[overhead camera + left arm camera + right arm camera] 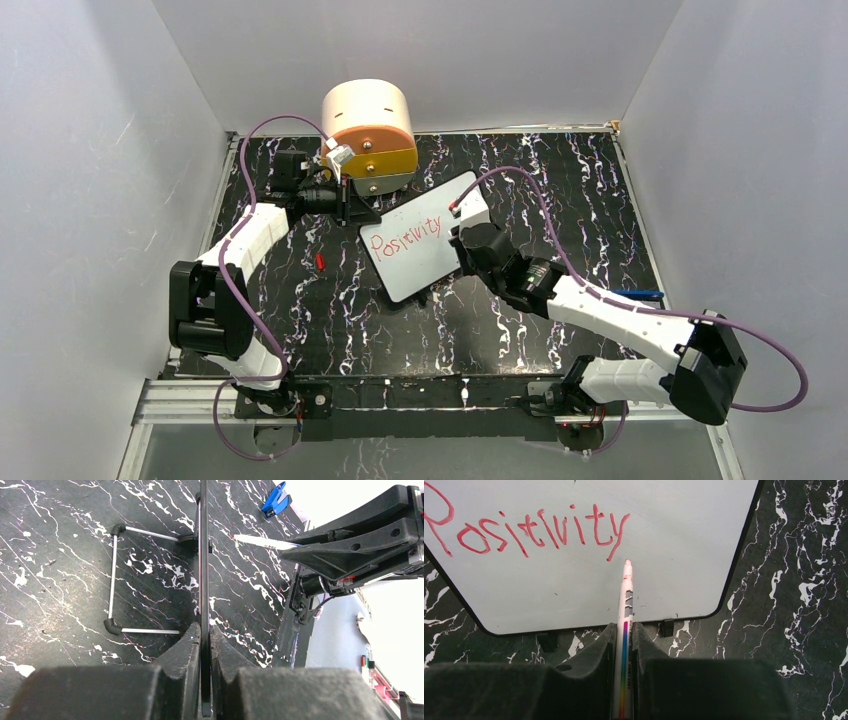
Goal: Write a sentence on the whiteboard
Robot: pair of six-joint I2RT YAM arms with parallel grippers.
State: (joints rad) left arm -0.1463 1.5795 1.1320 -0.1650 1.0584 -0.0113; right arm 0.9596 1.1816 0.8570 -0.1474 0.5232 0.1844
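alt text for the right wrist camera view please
The right gripper, shut on a white marker with a rainbow stripe, points its red tip at the whiteboard, by the tail of the last y in the red word "Positivity". Black, white-veined table shows below and right of the board.

light: bright, even on whiteboard point(684, 555) | left wrist view's right edge overexposed | near jaws blurred

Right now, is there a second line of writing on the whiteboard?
No, the whiteboard bears only the red word "Positivity", with bare white beneath it.
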